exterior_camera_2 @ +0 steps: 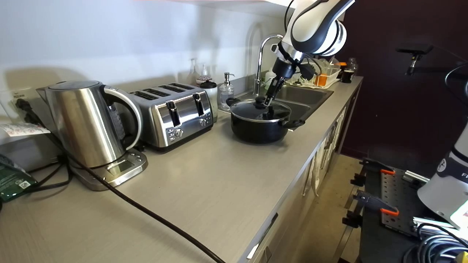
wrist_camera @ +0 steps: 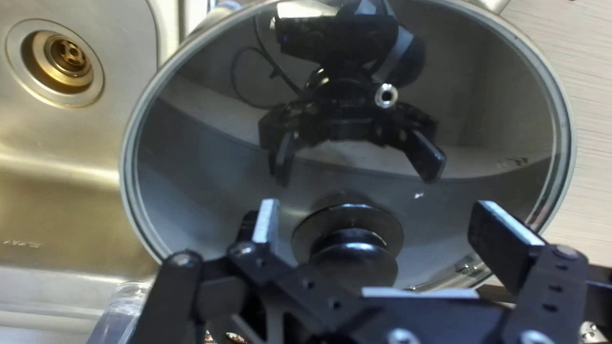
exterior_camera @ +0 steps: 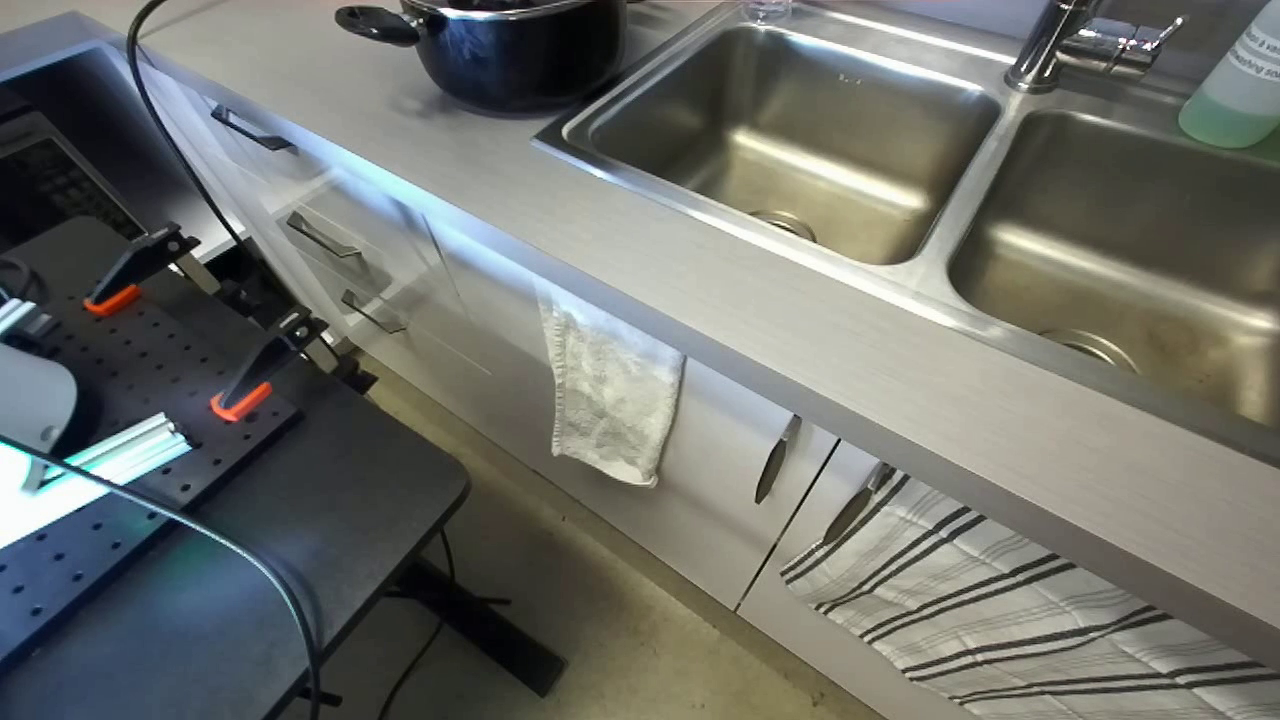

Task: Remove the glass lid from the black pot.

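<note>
The black pot (exterior_camera_2: 252, 130) stands on the counter beside the sink, and an exterior view shows its side (exterior_camera: 515, 55), cut by the top edge. The round glass lid (exterior_camera_2: 242, 110) with its metal rim lies on the pot; it fills much of the wrist view (wrist_camera: 205, 191) and mirrors the gripper. Its black knob (exterior_camera_2: 260, 102) also shows in the wrist view (wrist_camera: 355, 267), partly hidden by the gripper. My gripper (wrist_camera: 380, 222) is open and empty, pointing down close above the lid (exterior_camera_2: 268, 103). In the wrist view the knob appears between the fingers, nearer the left one; contact is not visible.
A double steel sink (exterior_camera: 975, 190) adjoins the pot, with a tall faucet (exterior_camera_2: 260, 62) behind. A soap dispenser (exterior_camera_2: 226, 93), a toaster (exterior_camera_2: 182, 120) and a kettle (exterior_camera_2: 82, 124) stand along the wall. A black cable (exterior_camera_2: 146, 215) crosses the counter.
</note>
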Robot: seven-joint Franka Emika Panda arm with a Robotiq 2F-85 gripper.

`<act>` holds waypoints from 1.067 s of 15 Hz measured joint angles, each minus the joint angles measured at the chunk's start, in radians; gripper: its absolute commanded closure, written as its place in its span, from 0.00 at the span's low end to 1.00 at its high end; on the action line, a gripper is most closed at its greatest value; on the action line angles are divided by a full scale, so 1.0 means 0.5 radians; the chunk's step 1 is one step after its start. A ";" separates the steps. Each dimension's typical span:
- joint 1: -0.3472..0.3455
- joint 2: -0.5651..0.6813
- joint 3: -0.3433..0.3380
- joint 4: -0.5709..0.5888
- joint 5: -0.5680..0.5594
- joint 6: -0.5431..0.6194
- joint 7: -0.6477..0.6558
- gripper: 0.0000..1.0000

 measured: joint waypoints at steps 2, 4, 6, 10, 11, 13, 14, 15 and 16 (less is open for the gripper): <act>-0.001 0.004 0.008 -0.003 0.069 0.039 -0.072 0.00; -0.001 0.008 0.011 -0.003 0.128 0.065 -0.134 0.00; -0.001 0.015 0.010 -0.003 0.163 0.074 -0.167 0.00; -0.002 0.055 0.010 0.010 0.181 0.091 -0.179 0.00; -0.003 0.068 0.010 0.018 0.181 0.096 -0.179 0.00; -0.003 0.096 0.010 0.035 0.181 0.110 -0.179 0.00; -0.004 0.110 0.010 0.046 0.181 0.118 -0.179 0.00; -0.004 0.123 0.010 0.057 0.181 0.126 -0.179 0.00; -0.004 0.136 0.010 0.068 0.181 0.133 -0.179 0.00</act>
